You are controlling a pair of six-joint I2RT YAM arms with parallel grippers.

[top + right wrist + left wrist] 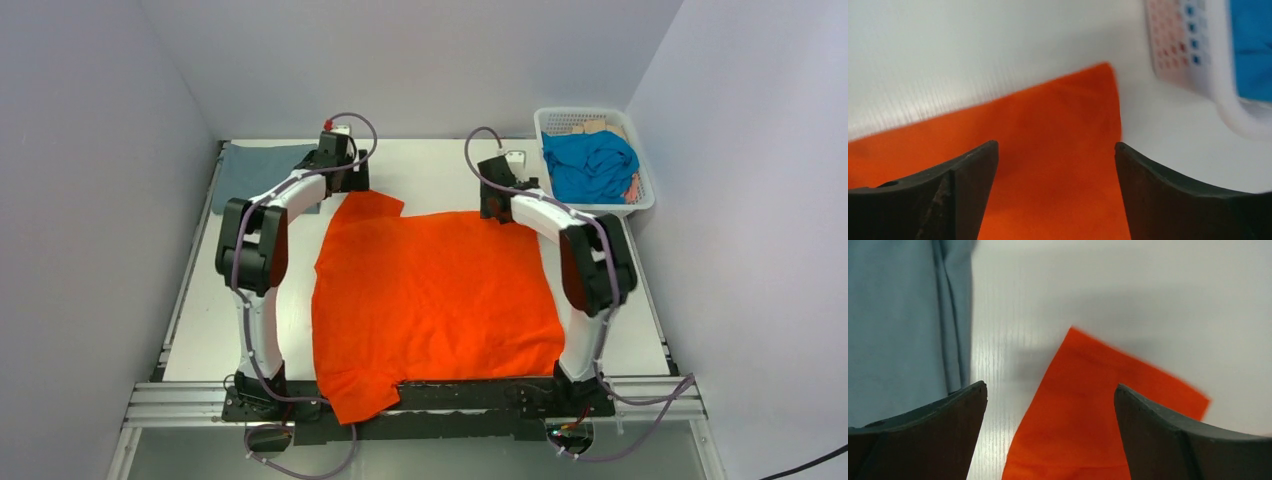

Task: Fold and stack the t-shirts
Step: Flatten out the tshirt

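Note:
The orange t-shirt point(435, 300) lies spread flat in the middle of the table, one sleeve pointing to the far left, another hanging over the near edge. My left gripper point(345, 178) is open above the far left sleeve point(1088, 410). My right gripper point(497, 205) is open above the far right corner of the orange shirt point(1058, 145). The grey-blue t-shirt point(265, 170) lies folded at the far left; it also shows in the left wrist view point(903, 325). The turquoise-blue t-shirt point(590, 165) lies crumpled in the basket.
The white lattice basket point(645, 200) stands at the far right corner of the table; its rim point(1233, 110) is close to the right of my right gripper. Grey walls enclose the table on three sides.

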